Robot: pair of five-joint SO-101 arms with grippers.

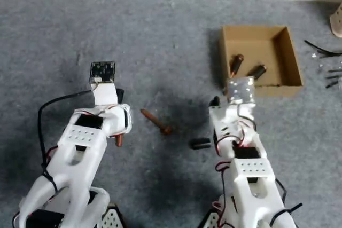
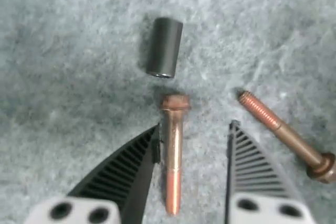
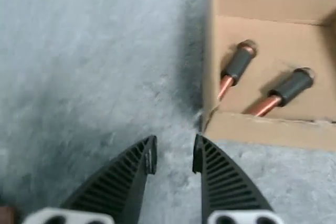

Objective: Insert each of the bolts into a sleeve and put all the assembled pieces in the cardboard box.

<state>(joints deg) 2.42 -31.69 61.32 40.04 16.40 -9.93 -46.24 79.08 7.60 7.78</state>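
A copper bolt (image 2: 172,156) lies on the grey carpet between the fingers of my open left gripper (image 2: 194,127), close against one finger and with its head pointing away. Just past the head lies a black sleeve (image 2: 164,47), apart from the bolt. A second bolt (image 1: 156,121) lies loose between the two arms, beside the left gripper. Another black sleeve (image 1: 200,143) rests next to the right arm. My right gripper (image 3: 174,156) is open with nothing in it, just short of the cardboard box (image 1: 288,54). Two assembled pieces (image 3: 239,64) (image 3: 286,90) lie in the box.
Loose black cables and small parts (image 1: 327,62) lie on the carpet to the right of the box. A pale object (image 1: 336,20) sits at the far right edge. A white strip borders the carpet at the back.
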